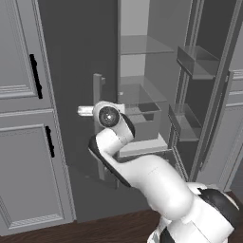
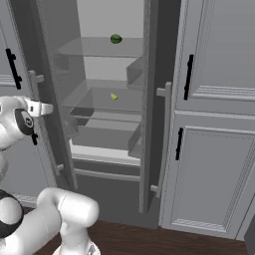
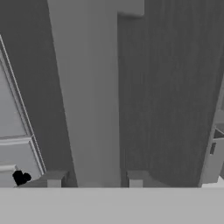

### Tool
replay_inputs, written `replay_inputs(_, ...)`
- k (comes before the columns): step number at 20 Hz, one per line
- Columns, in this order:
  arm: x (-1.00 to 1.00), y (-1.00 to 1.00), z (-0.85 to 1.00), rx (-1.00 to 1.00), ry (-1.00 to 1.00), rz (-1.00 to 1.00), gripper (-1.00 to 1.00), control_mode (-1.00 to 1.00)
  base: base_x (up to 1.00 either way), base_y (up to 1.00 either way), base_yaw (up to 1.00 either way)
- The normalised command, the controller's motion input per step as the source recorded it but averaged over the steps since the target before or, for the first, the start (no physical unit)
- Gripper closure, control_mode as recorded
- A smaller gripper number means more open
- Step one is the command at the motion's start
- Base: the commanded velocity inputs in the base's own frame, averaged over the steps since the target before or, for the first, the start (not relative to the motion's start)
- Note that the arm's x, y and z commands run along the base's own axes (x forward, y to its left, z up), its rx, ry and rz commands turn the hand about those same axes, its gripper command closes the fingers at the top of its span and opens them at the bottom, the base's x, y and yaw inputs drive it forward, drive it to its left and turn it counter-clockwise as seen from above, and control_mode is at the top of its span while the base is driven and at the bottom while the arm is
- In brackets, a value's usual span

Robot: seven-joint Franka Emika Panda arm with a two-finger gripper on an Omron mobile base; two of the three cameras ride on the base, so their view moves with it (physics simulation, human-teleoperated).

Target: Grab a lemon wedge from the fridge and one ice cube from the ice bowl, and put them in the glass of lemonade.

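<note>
Am straddling fridge (image 2: 99,149) door handle (image 3: 87,96), jaws (image 3: 94,179) spread either side. Lemon wedge (image 2: 114,96) on shelf: tiny, light, prob. slippery; pinching across flat sides advised.

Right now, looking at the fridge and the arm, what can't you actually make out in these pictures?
- Gripper: its fingertips straddle the fridge door handle in the hand view, but contact cannot be told.
- Lemon wedge: too small in the right base view to show shape.
- Green item on the upper shelf: too small to identify.
- Fridge: cut off by the top edge in the left base view.
</note>
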Motion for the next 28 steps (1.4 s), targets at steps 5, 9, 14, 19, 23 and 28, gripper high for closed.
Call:
replay_inputs(5,-1.0,0.11,0.07,-0.08,-0.19,0.0,-1.0,-1.0,0.0,0.0,0.0)
replay_inputs(9,-1.0,-0.61,0.25,0.02,-0.28,-0.03,-1.0,-1.0,0.0,0.0,0.0)
replay_inputs(14,-0.99,-0.84,0.93,0.11,-0.05,-0.09,-1.0,-1.0,0.0,0.0,0.0)
replay_inputs(19,-0.02,-0.64,0.75,0.15,0.1,0.07,-1.0,-1.0,0.0,0.0,0.0)
replay_inputs(23,0.45,-0.83,0.23,0.25,0.25,0.26,-1.0,-1.0,0.0,0.0,0.0)
replay_inputs(28,0.54,-0.6,0.02,0.23,0.33,0.27,-1.0,-1.0,0.0,0.0,0.0)
